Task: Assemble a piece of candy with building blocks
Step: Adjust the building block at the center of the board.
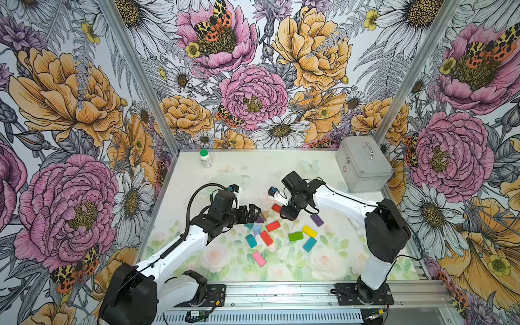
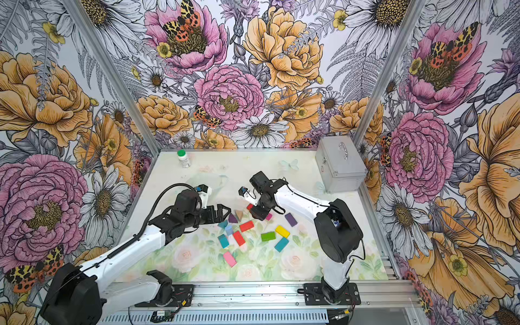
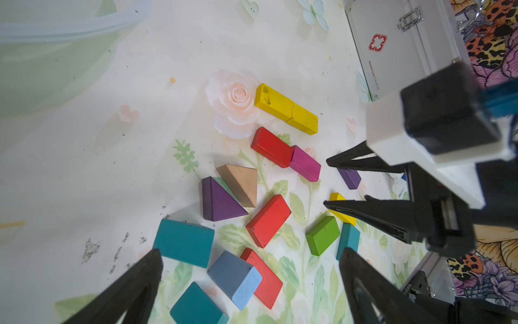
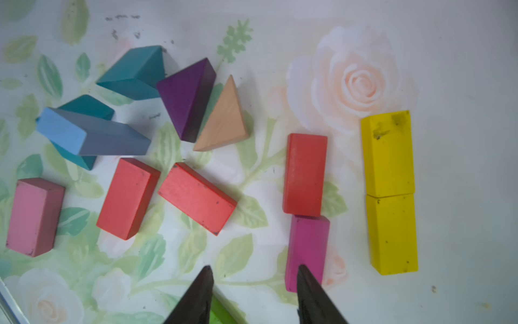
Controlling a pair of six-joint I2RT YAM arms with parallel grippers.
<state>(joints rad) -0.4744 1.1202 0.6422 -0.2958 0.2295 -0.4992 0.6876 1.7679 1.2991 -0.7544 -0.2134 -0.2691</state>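
Lying loose at the front of the table [image 1: 337, 270], spare building blocks [image 1: 266, 237] are awaiting use. The left gripper [image 1: 253, 210] is hovering open and empty by the purple triangle [image 3: 217, 203]. Farther on, the right gripper [image 4: 256, 283], jaws parted and empty, is hanging over the magenta block [image 4: 307, 249], butted against a red block [image 4: 305, 174], probably for the candy's body.

Both top views: high, looking down on whole table [image 1: 253, 168]; wrist cams close, sharing blocks [image 3: 268, 220].
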